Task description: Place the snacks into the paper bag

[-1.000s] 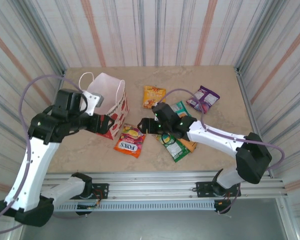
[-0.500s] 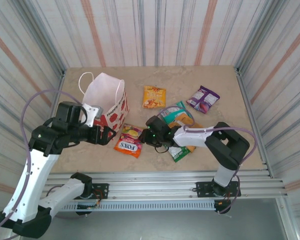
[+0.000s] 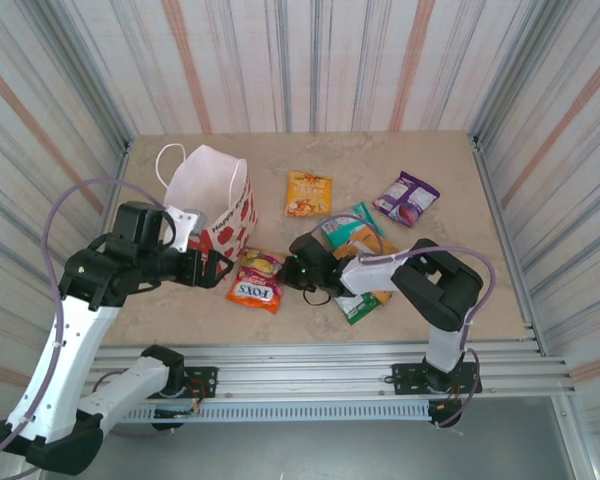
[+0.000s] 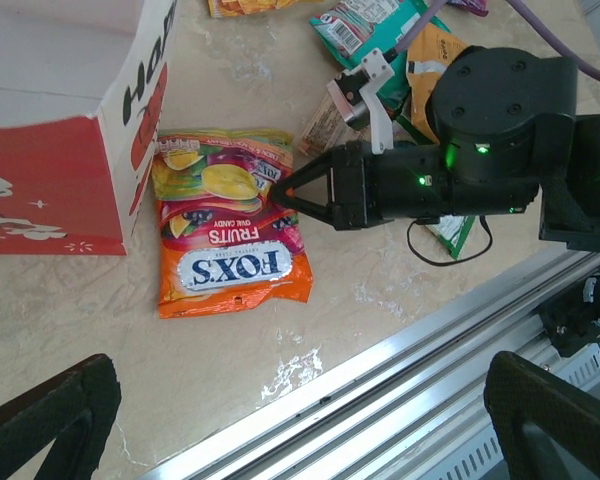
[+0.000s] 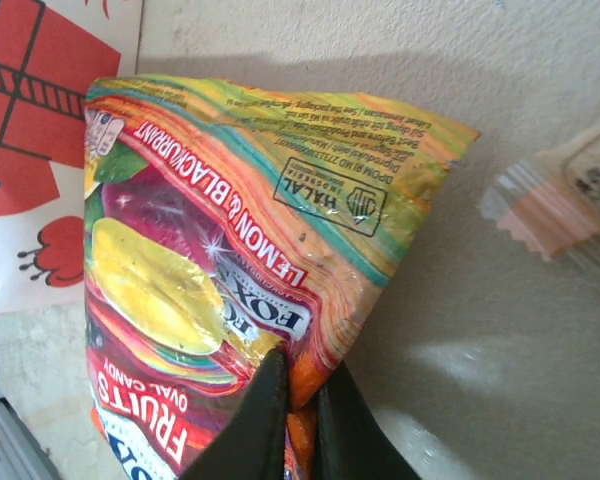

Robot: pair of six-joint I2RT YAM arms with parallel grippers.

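From the top camera, the white paper gift bag with the red lower band [image 3: 216, 198] stands upright on the left side of the beige table [image 3: 440, 150]. The red-yellow "FOX'S" sweets packet [image 3: 257, 280] lies flat just in front of it. The right gripper [image 3: 286, 272] is down at that packet's right edge, and the left gripper [image 3: 216, 268] is held high near the bag's front corner. The rest of the snacks are further right: an orange-yellow packet [image 3: 308, 193], a purple one [image 3: 407, 197], a teal one [image 3: 346, 221] and a green one [image 3: 356, 303].

Left wrist cam: its own dark fingers [image 4: 50, 420] sit wide apart at the bottom corners, nothing between them. The FOX'S packet [image 4: 225, 245] is flat beside the bag's red wall [image 4: 50, 190], with the right gripper [image 4: 286, 192] tip on its right edge.

Right wrist cam: the right gripper [image 5: 298, 425] is pinched tight on the packet's [image 5: 210, 240] edge, lifting that edge into a fold off the table. The bag's red print [image 5: 30, 150] is at the left.
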